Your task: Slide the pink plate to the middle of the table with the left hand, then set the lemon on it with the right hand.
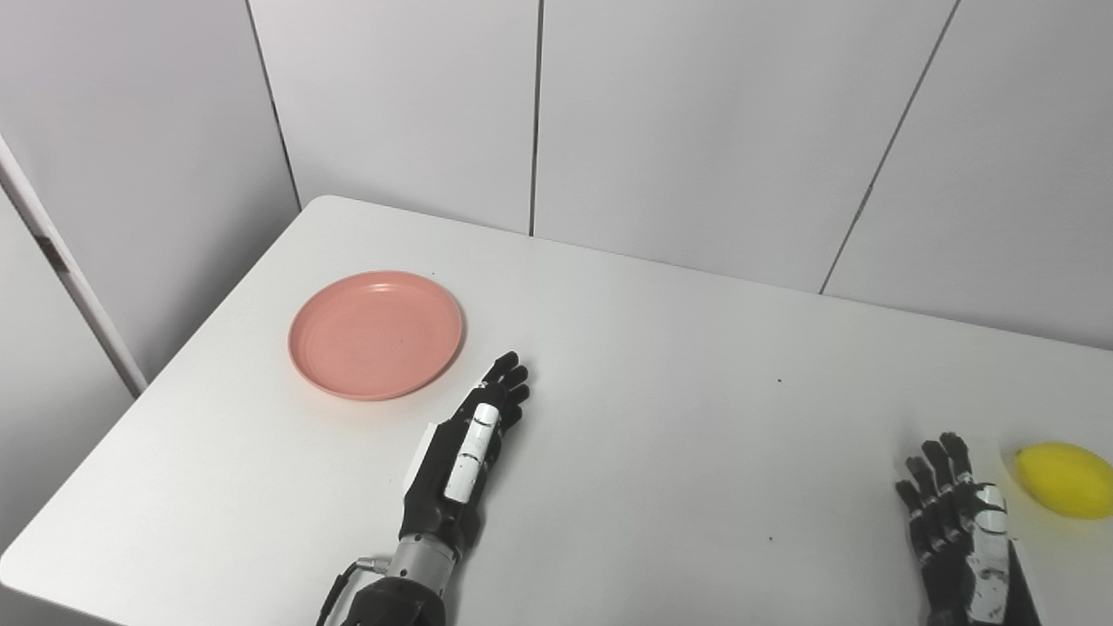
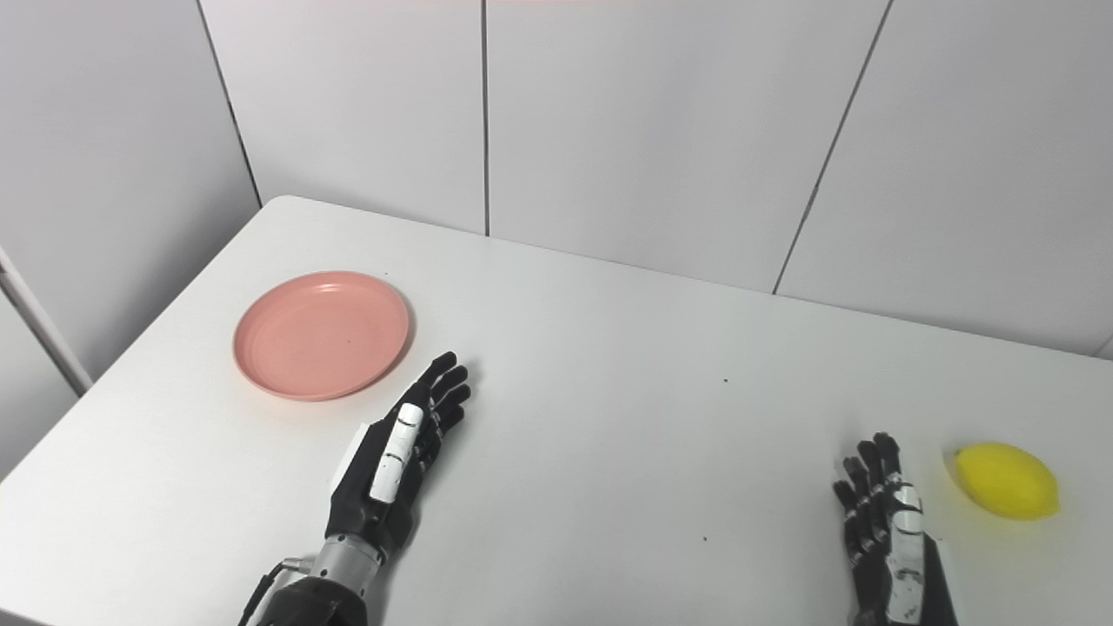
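Note:
A round pink plate (image 1: 376,333) lies empty on the left part of the white table (image 1: 661,365). My left hand (image 1: 469,452) rests open on the table just right of and below the plate, fingers stretched toward its near right rim without touching it. A yellow lemon (image 1: 1065,479) lies at the table's right side. My right hand (image 1: 956,522) is open and empty on the table, just left of the lemon, not touching it. The same scene shows in the right eye view: plate (image 2: 321,334), lemon (image 2: 1006,480), left hand (image 2: 398,452), right hand (image 2: 887,530).
Grey wall panels (image 1: 696,130) stand right behind the table's far edge. The table's left edge runs diagonally close to the plate. A white post (image 1: 69,278) stands off the table at the left.

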